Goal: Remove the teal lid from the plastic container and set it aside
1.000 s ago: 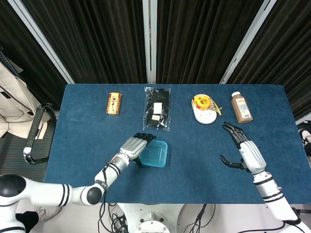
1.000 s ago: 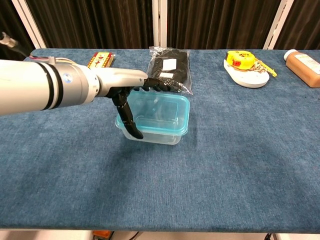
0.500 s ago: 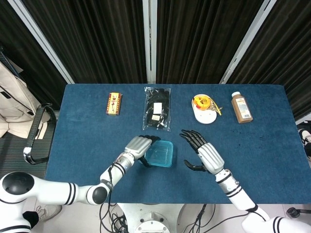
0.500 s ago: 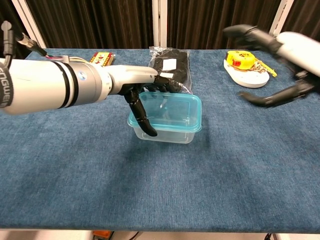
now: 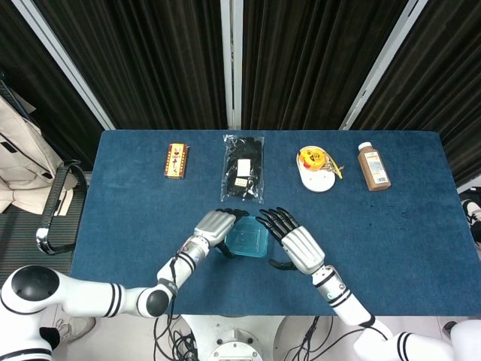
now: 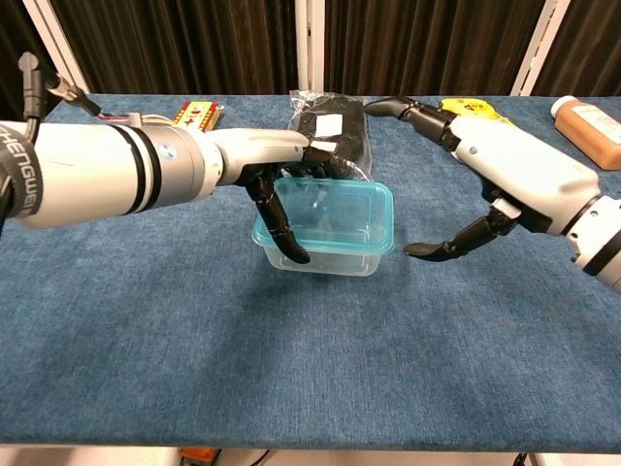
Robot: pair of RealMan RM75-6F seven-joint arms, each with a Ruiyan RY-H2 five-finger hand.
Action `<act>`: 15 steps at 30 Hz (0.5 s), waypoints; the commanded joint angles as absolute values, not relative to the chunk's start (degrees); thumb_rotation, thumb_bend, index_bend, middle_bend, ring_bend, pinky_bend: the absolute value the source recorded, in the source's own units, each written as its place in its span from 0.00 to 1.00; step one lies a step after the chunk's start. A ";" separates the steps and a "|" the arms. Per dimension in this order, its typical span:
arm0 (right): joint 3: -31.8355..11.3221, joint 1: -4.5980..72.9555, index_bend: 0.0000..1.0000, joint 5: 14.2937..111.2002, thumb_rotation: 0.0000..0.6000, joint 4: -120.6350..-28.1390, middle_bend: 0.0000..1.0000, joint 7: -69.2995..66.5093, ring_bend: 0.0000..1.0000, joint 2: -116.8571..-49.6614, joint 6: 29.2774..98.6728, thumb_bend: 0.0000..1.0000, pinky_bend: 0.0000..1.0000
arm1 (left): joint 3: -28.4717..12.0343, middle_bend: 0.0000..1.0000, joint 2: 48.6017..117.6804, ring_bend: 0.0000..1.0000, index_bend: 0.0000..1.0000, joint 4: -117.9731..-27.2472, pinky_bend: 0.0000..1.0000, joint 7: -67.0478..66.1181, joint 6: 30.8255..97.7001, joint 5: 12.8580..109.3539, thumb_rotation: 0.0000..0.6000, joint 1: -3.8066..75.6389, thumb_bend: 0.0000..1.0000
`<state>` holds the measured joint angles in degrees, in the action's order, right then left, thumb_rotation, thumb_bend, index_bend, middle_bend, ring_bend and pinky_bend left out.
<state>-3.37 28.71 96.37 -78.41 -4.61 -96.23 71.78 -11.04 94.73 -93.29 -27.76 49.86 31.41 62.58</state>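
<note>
Because the left robot hand (image 6: 277, 184) covers the near-left side of the one plastic container (image 6: 325, 254), how firmly its fingers clasp the wall cannot be told, though thumb and fingers wrap that end. The single teal lid (image 6: 335, 216) sits on the container between the two hands. The right robot hand (image 6: 485, 165) hovers just right of it, fingers spread, holding nothing, its wrist cut off at the frame edge.

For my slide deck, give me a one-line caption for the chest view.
Left hand steadies the lidded plastic container while the open right hand closes in.
</note>
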 commanded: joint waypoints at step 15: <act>-3.01 29.29 0.00 97.69 1.00 -67.44 0.00 -3.18 0.00 -105.36 76.07 0.02 0.00 | -10.64 0.24 95.08 0.20 0.25 -92.95 0.22 -26.77 50.26 31.39 1.00 62.84 0.00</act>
<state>-2.98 29.22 97.34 -68.81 -2.50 -104.25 75.19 -10.65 95.06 -92.97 -26.79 50.24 31.37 62.85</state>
